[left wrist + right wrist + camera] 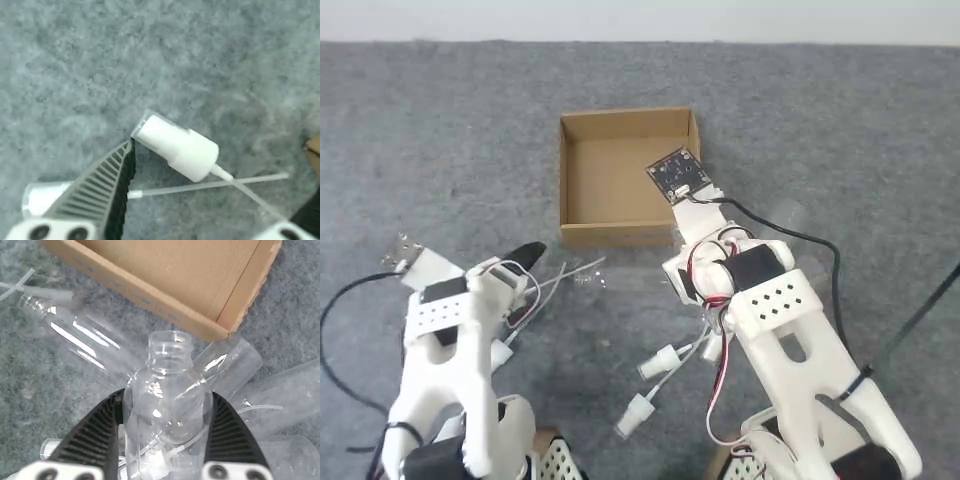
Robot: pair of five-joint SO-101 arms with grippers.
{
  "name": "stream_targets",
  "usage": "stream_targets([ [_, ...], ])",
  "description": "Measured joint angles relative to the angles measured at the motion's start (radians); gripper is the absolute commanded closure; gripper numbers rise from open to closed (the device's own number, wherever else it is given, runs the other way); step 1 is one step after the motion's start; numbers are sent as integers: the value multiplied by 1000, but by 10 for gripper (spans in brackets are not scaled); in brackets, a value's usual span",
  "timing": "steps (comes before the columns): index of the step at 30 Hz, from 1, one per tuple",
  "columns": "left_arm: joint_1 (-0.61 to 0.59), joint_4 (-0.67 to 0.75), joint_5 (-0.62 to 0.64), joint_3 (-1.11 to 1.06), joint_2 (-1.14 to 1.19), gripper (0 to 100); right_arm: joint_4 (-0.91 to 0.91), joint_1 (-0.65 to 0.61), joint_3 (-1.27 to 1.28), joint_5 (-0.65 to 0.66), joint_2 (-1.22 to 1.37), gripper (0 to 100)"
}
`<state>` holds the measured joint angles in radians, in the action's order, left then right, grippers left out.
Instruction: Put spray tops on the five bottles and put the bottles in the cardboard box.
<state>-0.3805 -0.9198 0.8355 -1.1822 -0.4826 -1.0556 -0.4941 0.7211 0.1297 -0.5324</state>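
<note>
Right gripper (166, 407) is clamped on a bare-necked bottle (170, 352) just beside the box (150, 295); I'd hold it steady. Left gripper (215, 182) has its fingers apart about a spray top (180, 150) on the carpet (75, 60); it should grip the cap squarely.

The open-topped cardboard box (620, 180) is sitting flat; one clear bottle (167, 385) is being gripped by the right gripper (166, 405), its open neck pointing towards the box's corner; more bottles (80, 335) are lying on their sides just beside the box's wall; white spray tops (660, 362), trailing thin dip tubes, are lying loose on their sides.
</note>
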Motion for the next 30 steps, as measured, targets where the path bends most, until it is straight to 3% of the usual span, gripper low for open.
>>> stream_targets([
  [10,0,64,17,-8,0,664,0,0,0,0,0,894],
  [30,-15,144,74,-8,0,674,0,0,0,0,0,894],
])
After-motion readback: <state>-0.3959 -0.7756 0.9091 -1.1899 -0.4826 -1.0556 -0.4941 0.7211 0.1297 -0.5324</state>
